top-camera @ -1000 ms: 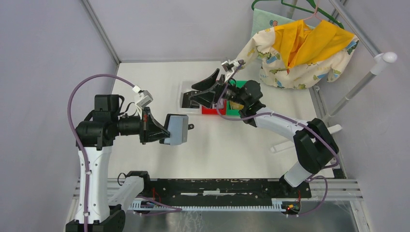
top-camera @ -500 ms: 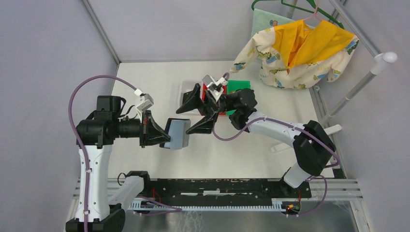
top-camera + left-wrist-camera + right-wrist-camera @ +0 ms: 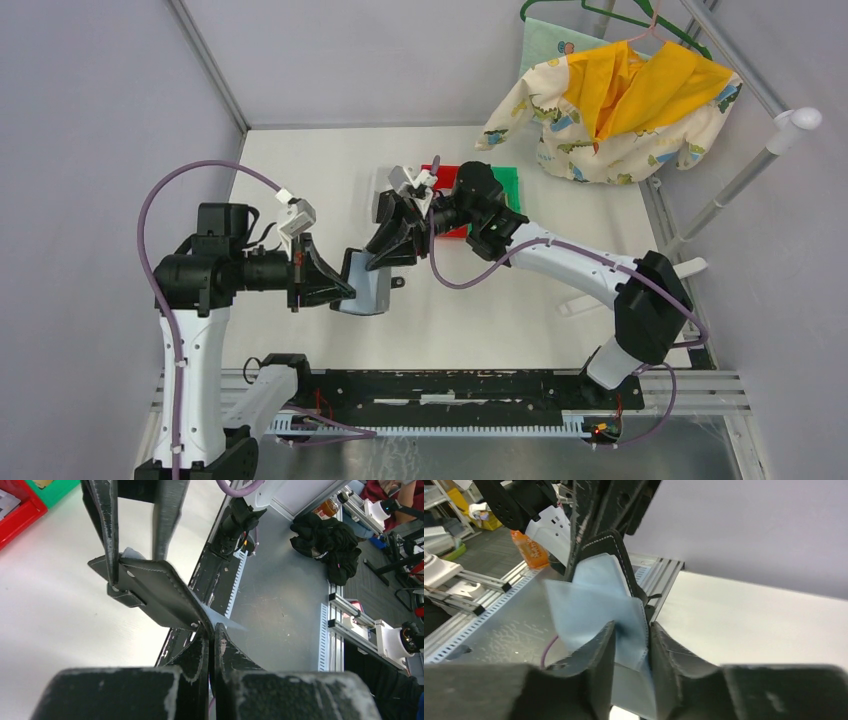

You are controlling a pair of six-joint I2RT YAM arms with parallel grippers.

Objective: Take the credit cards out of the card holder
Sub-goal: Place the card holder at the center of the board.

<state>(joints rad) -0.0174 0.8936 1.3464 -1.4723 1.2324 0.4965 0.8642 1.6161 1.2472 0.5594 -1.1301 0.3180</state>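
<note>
My left gripper is shut on one edge of the card holder and holds it above the table. In the left wrist view the holder shows its black stitched outside. My right gripper has come onto the holder's far end. Its jaws stand half closed around a blue-grey inner leaf; one finger touches it, and a firm grip does not show. A silvery-grey credit card lies in the red bin and a tan one in the green bin.
A red bin, a green bin and a white bin stand behind the grippers. A heap of printed and yellow cloth with hangers fills the back right corner. A white pipe leans at the right edge.
My right arm swung toward the front from near the bins to the card holder, and its jaws narrowed around the holder's end. The left gripper kept its hold and shifted slightly nearer.
</note>
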